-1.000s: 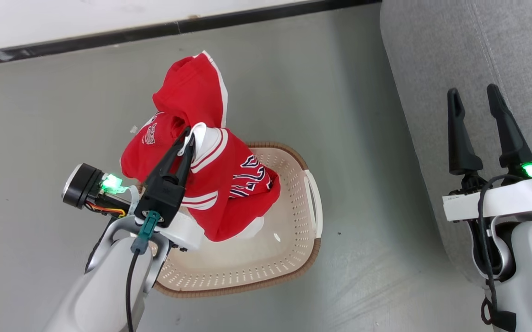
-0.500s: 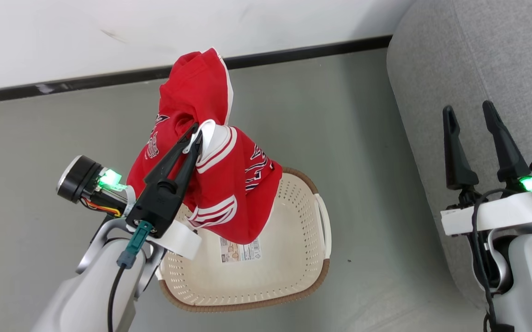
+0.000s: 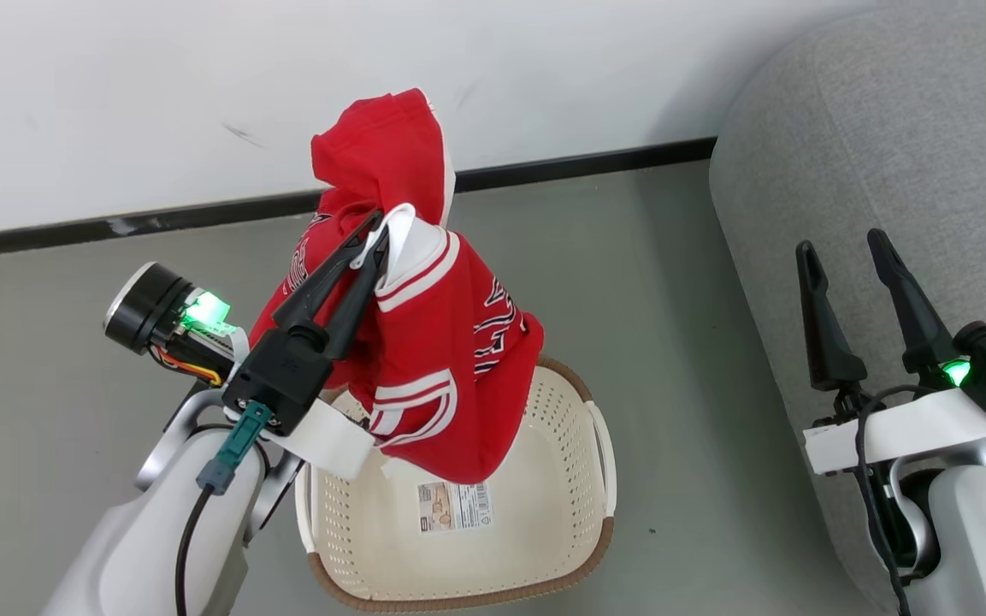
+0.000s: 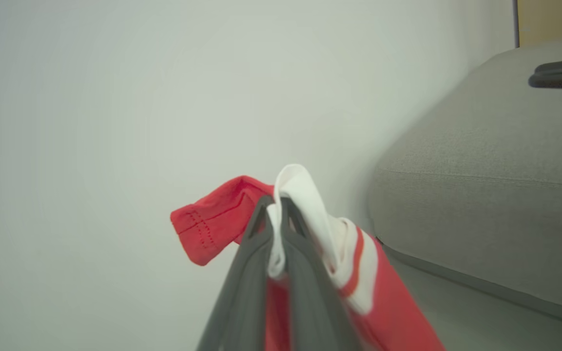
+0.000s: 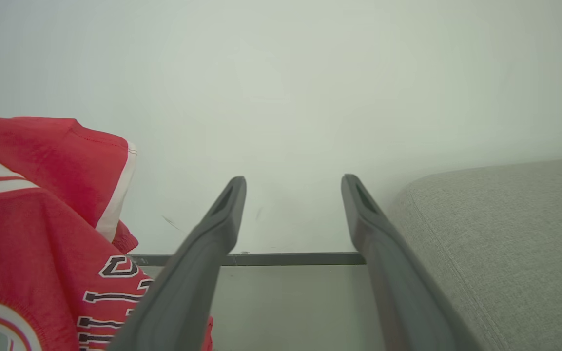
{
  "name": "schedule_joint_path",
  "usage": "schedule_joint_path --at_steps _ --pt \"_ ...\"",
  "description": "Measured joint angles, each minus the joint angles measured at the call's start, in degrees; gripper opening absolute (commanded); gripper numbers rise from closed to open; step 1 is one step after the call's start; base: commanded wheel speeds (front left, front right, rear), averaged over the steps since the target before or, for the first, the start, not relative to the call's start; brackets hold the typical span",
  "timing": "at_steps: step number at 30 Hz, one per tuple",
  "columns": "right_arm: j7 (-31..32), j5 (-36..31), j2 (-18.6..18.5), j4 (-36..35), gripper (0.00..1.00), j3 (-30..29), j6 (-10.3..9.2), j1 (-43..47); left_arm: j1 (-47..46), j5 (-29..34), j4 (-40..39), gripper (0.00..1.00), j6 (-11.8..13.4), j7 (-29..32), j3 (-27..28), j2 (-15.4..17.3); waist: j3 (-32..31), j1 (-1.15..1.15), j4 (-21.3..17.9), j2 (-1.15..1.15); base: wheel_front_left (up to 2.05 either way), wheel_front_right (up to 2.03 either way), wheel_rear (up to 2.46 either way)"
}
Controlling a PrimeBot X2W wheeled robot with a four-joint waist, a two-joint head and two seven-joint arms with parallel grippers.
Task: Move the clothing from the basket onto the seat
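**Jersey held up over the basket**

I have my left gripper (image 3: 380, 229) pinched tight on a white fold of the clothing (image 3: 445, 359), which hangs above the basket (image 3: 582, 445). My right gripper (image 3: 841, 242) is spread wide and empty at the edge of the seat (image 3: 886, 154).

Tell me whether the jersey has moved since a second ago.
Yes. Against the basket, the jersey has risen: its hem now clears the paper label it covered before.
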Motion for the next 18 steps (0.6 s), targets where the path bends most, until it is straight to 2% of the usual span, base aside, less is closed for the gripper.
schedule_joint_path --at_steps 6,18 --pt "0.0 0.0 -1.0 0.0 1.0 3.0 0.0 1.3 -0.1 -0.3 -0.6 0.0 -1.6 0.0 -1.2 0.0 -2.2 0.0 -0.1 0.0 0.0 0.0 0.0" --pt "0.0 0.4 -9.9 -0.3 1.0 15.8 0.01 -1.6 -2.8 -1.6 -2.5 0.0 -4.6 0.2 -3.5 0.2 -5.9 0.0 -0.7 0.0 0.0 0.0 0.0"
